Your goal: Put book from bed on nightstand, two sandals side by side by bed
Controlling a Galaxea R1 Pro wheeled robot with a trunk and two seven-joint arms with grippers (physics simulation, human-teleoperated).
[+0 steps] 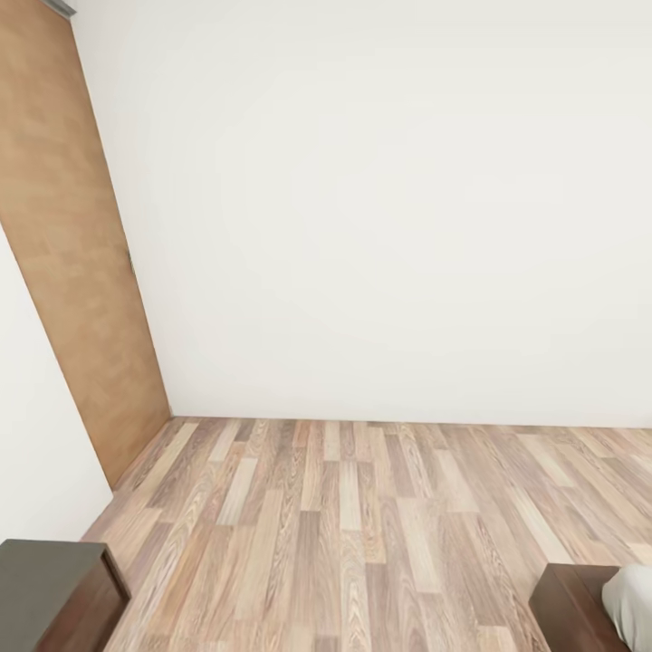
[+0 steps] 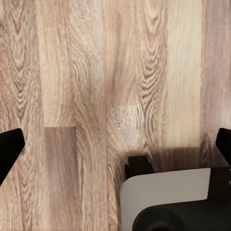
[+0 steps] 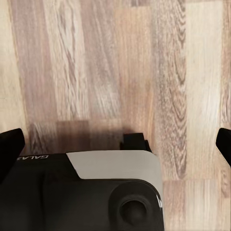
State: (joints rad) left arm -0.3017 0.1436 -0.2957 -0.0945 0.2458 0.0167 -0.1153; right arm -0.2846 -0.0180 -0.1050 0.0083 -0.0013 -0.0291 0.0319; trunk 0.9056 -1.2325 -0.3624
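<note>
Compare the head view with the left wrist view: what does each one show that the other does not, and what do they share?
Head view alone: the white wall, the wooden door, a dark cabinet corner, and the bed corner with its pale mattress. Left wrist view alone: the left end effector, fingers wide apart and empty, above the robot's base. Shared: the wood-plank floor.

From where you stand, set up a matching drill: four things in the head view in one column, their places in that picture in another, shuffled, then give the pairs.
Things:
1. door
2. wall
3. cabinet
4. bed

Places in the head view:
A. lower right corner
B. far side, straight ahead, above the plank floor
C. lower left corner
D. left side, tall and light brown

Pairs: 1-D, 2-B, 3-C, 4-A
</note>
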